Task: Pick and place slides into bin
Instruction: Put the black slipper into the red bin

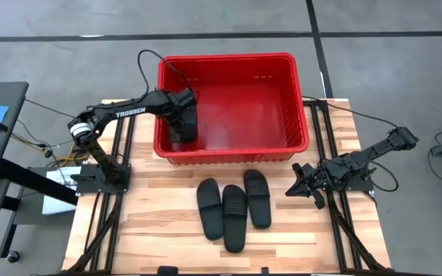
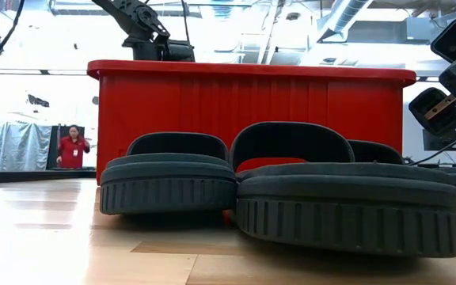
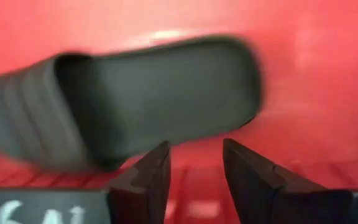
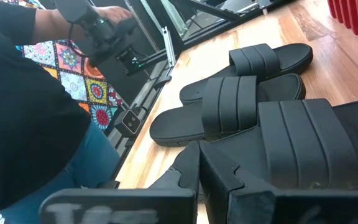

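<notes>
While the left gripper (image 1: 183, 132) hangs open-fingered over one slide (image 3: 129, 99) inside the bin's (image 1: 229, 157) left wall, three slides (image 1: 234, 207) crowd the table (image 1: 159, 222); right gripper (image 1: 294, 184) closed.

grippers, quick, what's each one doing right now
Left end effector: open, inside the bin, just above a slide lying there, holding nothing.
Right end effector: shut, empty, parked beside the three slides on the table.
</notes>
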Action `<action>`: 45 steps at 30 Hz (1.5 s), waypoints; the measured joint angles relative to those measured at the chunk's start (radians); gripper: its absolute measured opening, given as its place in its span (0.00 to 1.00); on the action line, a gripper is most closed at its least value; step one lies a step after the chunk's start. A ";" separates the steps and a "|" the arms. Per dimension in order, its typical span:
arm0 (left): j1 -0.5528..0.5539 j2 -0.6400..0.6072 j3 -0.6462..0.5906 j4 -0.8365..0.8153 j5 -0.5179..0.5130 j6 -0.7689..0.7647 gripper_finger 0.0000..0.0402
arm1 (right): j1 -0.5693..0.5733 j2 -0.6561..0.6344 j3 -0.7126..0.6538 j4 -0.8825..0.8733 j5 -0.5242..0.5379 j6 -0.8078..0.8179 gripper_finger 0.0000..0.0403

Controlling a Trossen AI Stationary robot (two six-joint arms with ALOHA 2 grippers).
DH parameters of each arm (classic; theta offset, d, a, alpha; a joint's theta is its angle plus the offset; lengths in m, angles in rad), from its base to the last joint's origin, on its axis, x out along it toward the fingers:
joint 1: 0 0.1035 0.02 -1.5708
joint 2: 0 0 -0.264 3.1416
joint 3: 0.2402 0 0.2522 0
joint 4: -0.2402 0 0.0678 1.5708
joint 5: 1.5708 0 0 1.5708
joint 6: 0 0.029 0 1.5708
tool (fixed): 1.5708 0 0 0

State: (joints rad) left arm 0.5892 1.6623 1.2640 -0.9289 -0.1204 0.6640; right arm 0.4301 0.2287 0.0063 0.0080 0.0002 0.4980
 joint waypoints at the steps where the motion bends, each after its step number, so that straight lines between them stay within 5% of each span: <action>1: -0.001 0.000 0.000 -0.005 -0.041 -0.007 0.34 | 0.000 0.000 0.000 0.000 0.000 0.000 0.00; 7: -0.019 -0.003 0.004 -0.045 -0.260 -0.004 0.32 | 0.000 0.000 0.000 0.000 0.000 0.000 0.00; 15: -0.053 -0.084 0.102 -0.041 -0.220 -0.031 0.32 | 0.000 0.000 0.000 0.000 0.000 0.000 0.00; 24: -0.101 -0.230 0.250 0.080 0.060 -0.106 0.32 | 0.000 0.000 0.000 0.000 0.000 0.000 0.00; 34: -0.186 -0.379 0.284 0.156 0.570 -0.210 0.32 | 0.000 0.000 0.000 0.000 0.000 0.000 0.00; 45: -0.355 -0.433 0.284 0.065 0.611 -0.419 0.32 | 0.000 0.000 0.000 0.000 0.000 0.000 0.00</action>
State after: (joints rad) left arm 0.2345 1.2293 1.5482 -0.8641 0.4910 0.2450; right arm 0.4301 0.2291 0.0063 0.0078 0.0002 0.4980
